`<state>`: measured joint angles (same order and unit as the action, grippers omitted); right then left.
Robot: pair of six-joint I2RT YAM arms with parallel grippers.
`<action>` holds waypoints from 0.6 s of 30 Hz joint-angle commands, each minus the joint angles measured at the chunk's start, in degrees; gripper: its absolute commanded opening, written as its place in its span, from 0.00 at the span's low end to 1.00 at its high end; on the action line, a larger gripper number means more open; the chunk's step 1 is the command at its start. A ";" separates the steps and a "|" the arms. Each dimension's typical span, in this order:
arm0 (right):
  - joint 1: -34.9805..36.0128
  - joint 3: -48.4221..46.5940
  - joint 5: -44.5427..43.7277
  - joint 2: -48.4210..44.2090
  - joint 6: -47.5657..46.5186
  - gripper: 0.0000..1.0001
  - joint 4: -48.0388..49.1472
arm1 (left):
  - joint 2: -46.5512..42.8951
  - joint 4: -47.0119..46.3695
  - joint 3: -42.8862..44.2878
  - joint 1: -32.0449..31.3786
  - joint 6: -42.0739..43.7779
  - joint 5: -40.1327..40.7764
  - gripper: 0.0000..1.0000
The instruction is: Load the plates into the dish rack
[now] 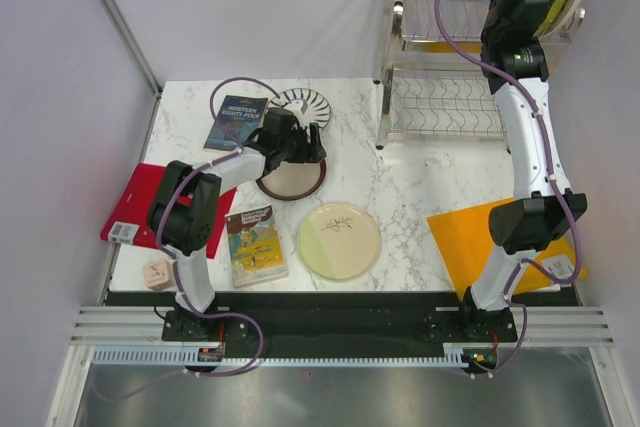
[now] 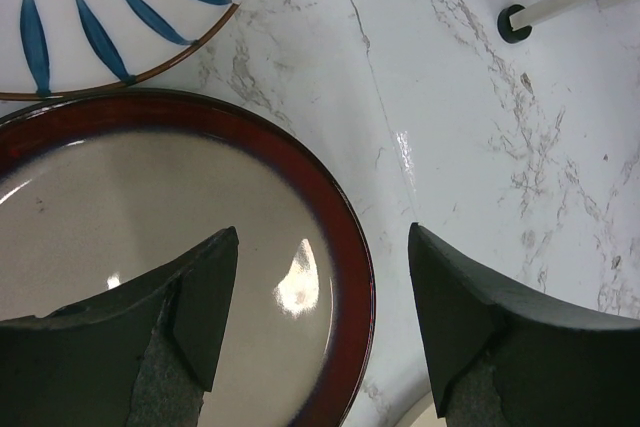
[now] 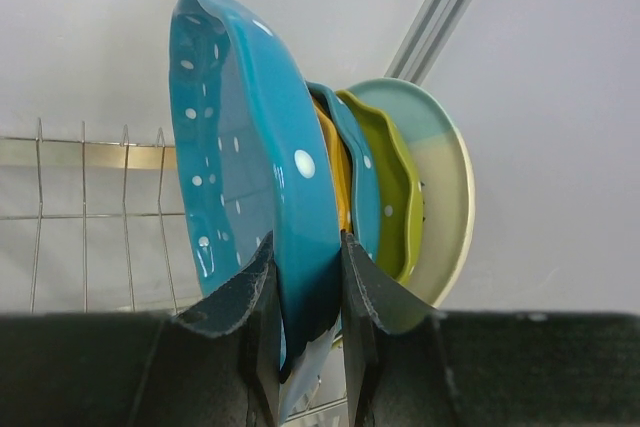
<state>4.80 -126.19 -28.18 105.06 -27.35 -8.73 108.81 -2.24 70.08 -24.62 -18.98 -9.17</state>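
Your right gripper (image 3: 305, 277) is clamped on the rim of the teal dotted plate (image 3: 250, 147), holding it on edge at the right end of the upper tier of the dish rack (image 1: 440, 97), which stands at the far right corner of the table (image 1: 420, 187); other coloured plates (image 3: 425, 187) stand just behind it. Your left gripper (image 2: 320, 287) has its fingers spread apart, straddling the right rim of the maroon-rimmed plate (image 2: 150, 197), which lies flat toward the table's far left, just beside the white striped plate (image 2: 100, 17). The cream twig plate (image 1: 338, 240) lies by the near edge.
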 commanded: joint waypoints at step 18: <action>-3.13 -4.42 1.82 4.89 4.24 0.00 7.15 | 1.66 0.57 3.13 -0.25 0.18 0.91 0.76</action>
<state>2.74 -126.72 -25.10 110.65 -23.27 -7.81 110.13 -1.61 71.31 -24.62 -18.98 -9.13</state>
